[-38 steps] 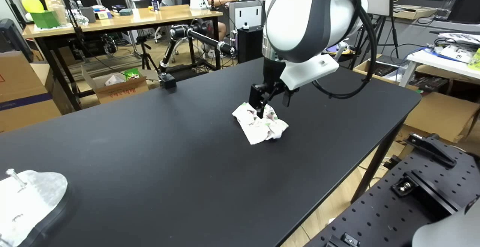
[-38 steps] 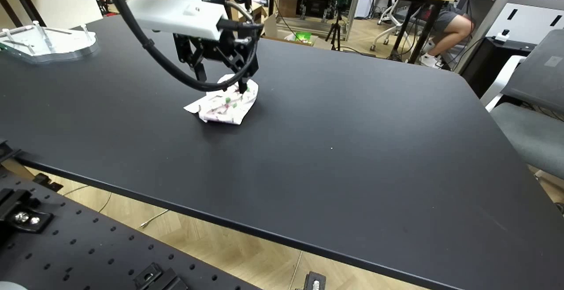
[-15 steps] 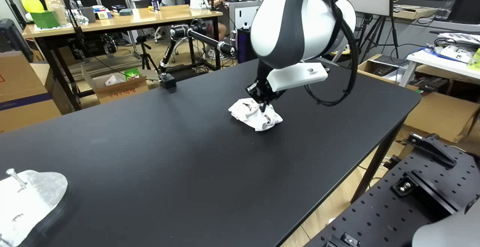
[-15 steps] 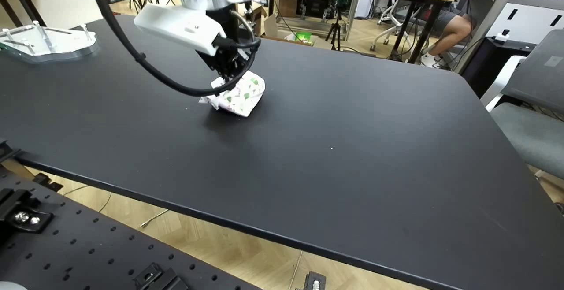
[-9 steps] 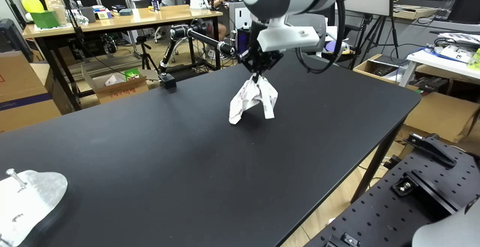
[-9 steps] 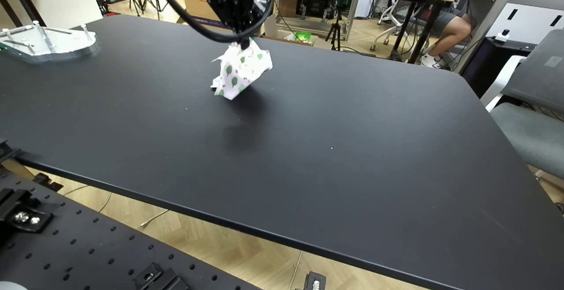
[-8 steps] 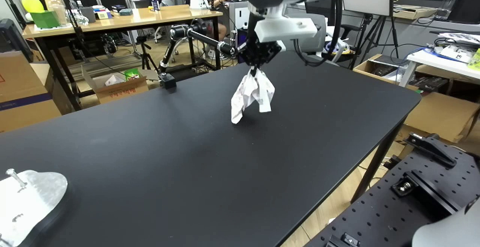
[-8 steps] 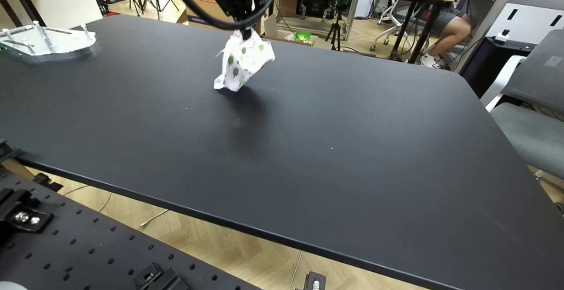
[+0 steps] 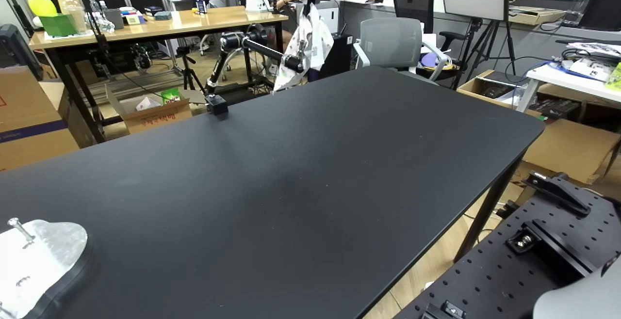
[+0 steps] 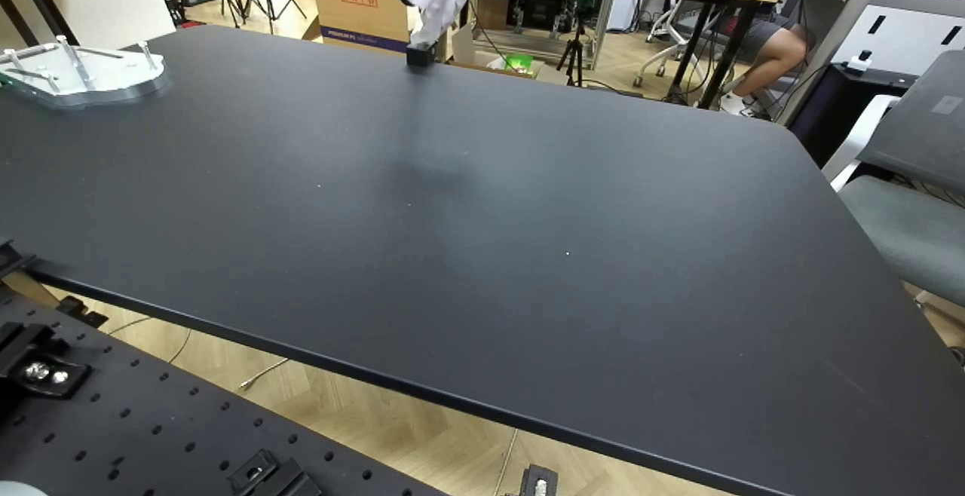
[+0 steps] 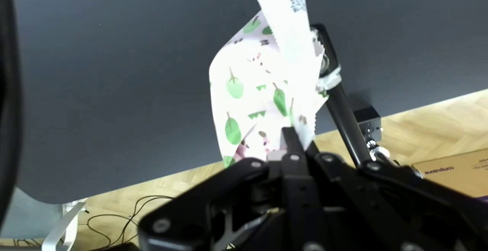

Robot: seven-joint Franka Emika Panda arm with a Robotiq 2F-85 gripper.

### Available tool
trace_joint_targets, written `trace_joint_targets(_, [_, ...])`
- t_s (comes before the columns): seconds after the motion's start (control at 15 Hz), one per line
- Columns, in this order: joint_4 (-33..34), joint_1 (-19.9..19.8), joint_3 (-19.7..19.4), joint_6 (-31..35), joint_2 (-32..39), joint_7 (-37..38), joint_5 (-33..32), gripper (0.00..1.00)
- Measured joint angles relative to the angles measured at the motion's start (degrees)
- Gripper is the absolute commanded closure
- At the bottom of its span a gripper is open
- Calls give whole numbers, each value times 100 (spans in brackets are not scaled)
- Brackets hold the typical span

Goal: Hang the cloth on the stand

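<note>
Leaf-print cloth (image 11: 251, 79) dangles from my gripper (image 11: 300, 141), clamped at its gathered top, near the jointed black stand (image 9: 264, 50); whether cloth and stand touch, I can't tell. I expect it light and limp, so pinching high leaves more to drape.

In an exterior view I see the desk (image 9: 218, 212) with the board (image 9: 68, 236) on it, at near left. The stand (image 9: 233, 42) is at the far edge, reaching right, and its tip (image 9: 294, 63) crosses in front of the cloth (image 9: 318, 35), which hangs from my hand (image 9: 306, 7). Whether they touch, I cannot tell. Behind the desk are the box (image 9: 160, 118) at left, the rear desk (image 9: 228, 18) beyond it, the chair (image 9: 390, 42) at right. The base plate (image 9: 499, 280) lies beside the desk at near right. In my wrist view the cloth covers part of the stand.
</note>
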Motion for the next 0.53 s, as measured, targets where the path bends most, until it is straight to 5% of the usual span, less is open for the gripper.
trace_joint_targets(0.53, [1378, -50, 274, -1688, 162, 324, 4, 100])
